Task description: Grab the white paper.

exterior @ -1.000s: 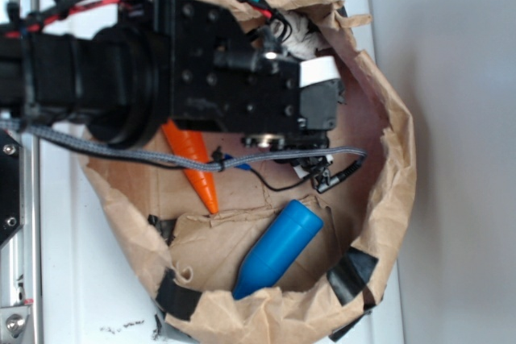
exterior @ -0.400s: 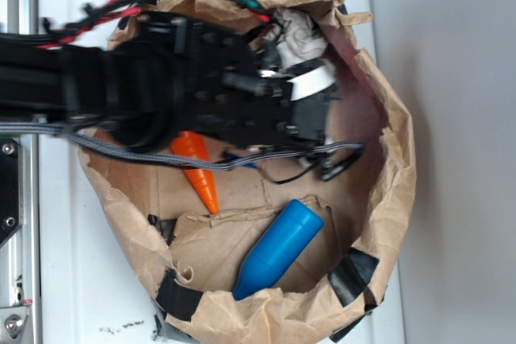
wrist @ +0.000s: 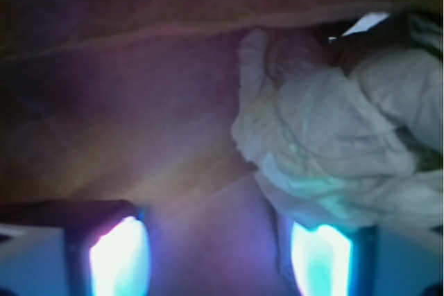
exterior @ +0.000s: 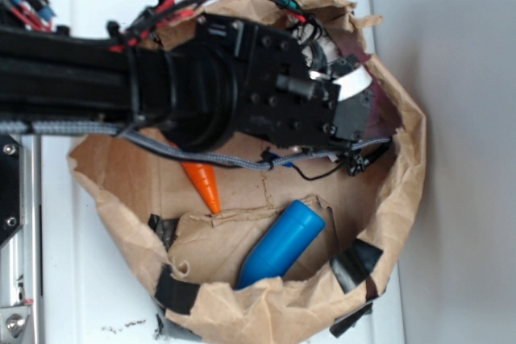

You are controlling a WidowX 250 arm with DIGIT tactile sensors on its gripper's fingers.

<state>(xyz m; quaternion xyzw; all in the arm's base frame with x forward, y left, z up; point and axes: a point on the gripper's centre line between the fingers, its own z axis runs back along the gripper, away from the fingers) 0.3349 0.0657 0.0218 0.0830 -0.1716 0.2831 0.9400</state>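
The white paper [wrist: 340, 150] is a crumpled, off-white wad lying against the brown bag wall, at the upper right of the wrist view. My gripper [wrist: 218, 254] is open over the bag floor. The wad lies just above and beyond the right fingertip [wrist: 320, 258], and nothing is between the fingers. In the exterior view my gripper [exterior: 359, 110] reaches into the top right of the brown paper bag [exterior: 403, 199], and the arm hides nearly all of the wad.
An orange carrot [exterior: 205, 184] and a blue bottle-shaped object [exterior: 282, 243] lie on the bag floor below the arm. The bag's crumpled walls ring the gripper closely. The bag stands on a white surface [exterior: 89, 279].
The arm has moved right and deeper toward the bag's upper right wall. The bag's right side has bulged outward. The carrot and blue object have stayed put.
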